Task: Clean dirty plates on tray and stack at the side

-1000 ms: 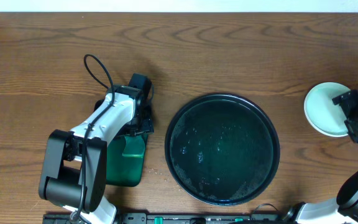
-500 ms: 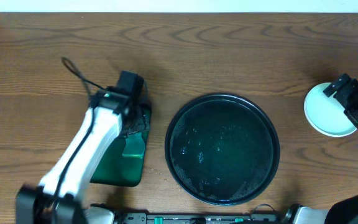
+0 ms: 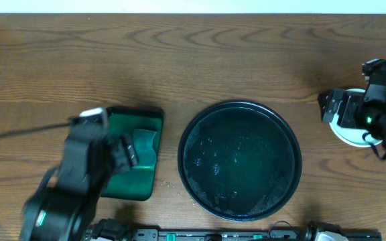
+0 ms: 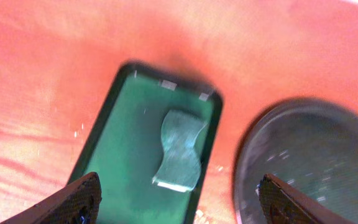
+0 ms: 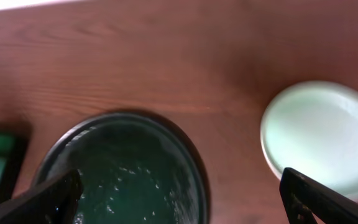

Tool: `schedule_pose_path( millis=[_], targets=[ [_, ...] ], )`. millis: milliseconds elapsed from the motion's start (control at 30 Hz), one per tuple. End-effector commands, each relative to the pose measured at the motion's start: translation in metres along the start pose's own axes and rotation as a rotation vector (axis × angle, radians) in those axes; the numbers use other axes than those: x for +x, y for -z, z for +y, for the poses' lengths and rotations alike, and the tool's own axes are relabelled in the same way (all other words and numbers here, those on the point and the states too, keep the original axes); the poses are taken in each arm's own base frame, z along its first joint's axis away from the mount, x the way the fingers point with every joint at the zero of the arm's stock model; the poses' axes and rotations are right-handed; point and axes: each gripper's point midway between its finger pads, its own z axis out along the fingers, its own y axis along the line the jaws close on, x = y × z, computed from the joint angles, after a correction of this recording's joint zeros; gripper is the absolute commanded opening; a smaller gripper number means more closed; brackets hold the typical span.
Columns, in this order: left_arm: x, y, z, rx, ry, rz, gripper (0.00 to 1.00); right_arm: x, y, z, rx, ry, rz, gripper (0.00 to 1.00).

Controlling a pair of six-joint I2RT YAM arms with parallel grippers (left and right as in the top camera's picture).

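Observation:
A round dark tray (image 3: 240,159) with crumbs on it sits at the table's middle; it shows in the left wrist view (image 4: 309,162) and the right wrist view (image 5: 123,168). A pale white plate (image 3: 346,124) lies on the table at the right, mostly under my right arm, and shows partly in the right wrist view (image 5: 322,137). A green sponge (image 3: 145,144) lies on a small green tray (image 3: 136,181), seen also in the left wrist view (image 4: 180,149). My left gripper (image 4: 178,202) is open and empty, raised above the sponge. My right gripper (image 5: 182,199) is open and empty, raised.
The green tray (image 4: 123,149) lies left of the round tray. A black strip runs along the table's front edge (image 3: 213,235). The wooden table stretches bare along the back.
Both arms have lifted up. The left arm left the sponge lying on the green tray. The right gripper rose from the white plate.

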Motion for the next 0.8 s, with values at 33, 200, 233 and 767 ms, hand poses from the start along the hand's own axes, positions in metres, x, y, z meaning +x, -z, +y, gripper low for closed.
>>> schedule_pose_path(
  millis=[33,200,233,767],
  targets=[
    [-0.004,0.055,0.01,0.079,-0.038,-0.216,0.81,-0.011,0.051,0.032,-0.048,0.245,-0.173,0.99],
    [0.003,0.115,0.025,0.161,-0.005,-0.419,0.81,-0.008,0.102,0.05,-0.028,0.439,-0.336,0.99],
    [0.007,0.125,0.028,0.174,0.001,-0.449,0.81,-0.006,0.113,0.053,-0.021,0.458,-0.369,0.99],
    [0.087,0.132,0.067,0.097,0.061,-0.246,0.82,0.08,0.171,0.075,-0.057,0.488,-0.399,0.99]
  ],
)
